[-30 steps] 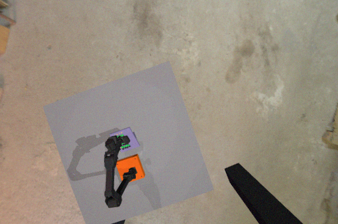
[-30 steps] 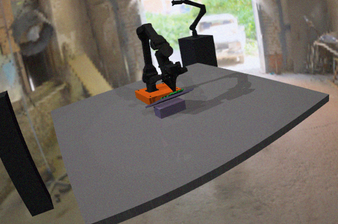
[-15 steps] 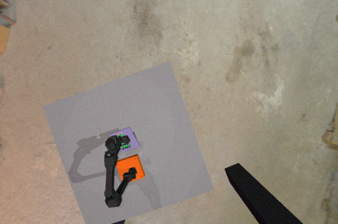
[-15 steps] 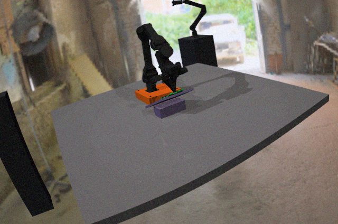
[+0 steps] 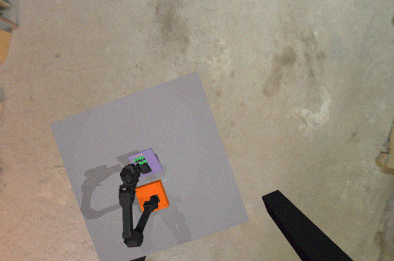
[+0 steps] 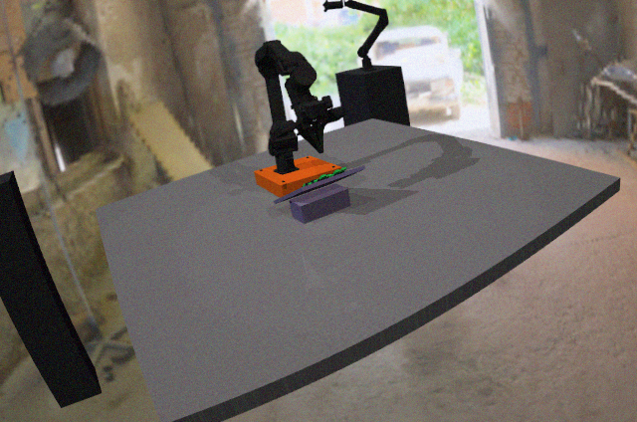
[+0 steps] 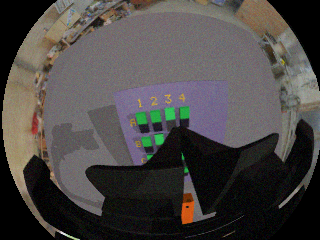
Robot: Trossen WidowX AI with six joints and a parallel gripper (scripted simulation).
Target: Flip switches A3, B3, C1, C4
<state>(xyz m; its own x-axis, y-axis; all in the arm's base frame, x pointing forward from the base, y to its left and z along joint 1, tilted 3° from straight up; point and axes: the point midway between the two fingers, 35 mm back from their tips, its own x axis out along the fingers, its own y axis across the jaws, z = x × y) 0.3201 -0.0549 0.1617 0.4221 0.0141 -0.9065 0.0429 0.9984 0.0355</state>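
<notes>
The purple switch panel (image 5: 155, 161) (image 6: 355, 170) (image 7: 214, 102) is tilted on a block. In the wrist view, switches A1 (image 7: 142, 118), A2 (image 7: 155, 116) and A4 (image 7: 184, 112) show mid-green upper parts and black lower parts. A3 (image 7: 170, 114) and B2 (image 7: 159, 139) look brighter green, tilted unlike A1. B1 (image 7: 146, 142) matches A1. C1 (image 7: 150, 157) is mostly hidden. The fingers cover B3; only green slivers show near column 4, so C4's tilt cannot be told. My gripper (image 6: 321, 150) (image 7: 177, 131) is shut and empty, raised above the panel.
The orange base plate (image 5: 152, 188) (image 6: 267, 182) (image 7: 187, 212) of the arm is close to the panel's near edge. The purple support block (image 6: 321, 203) is under the panel. A second small arm (image 6: 377, 21) stands on a black pedestal (image 6: 372, 96) beyond the table.
</notes>
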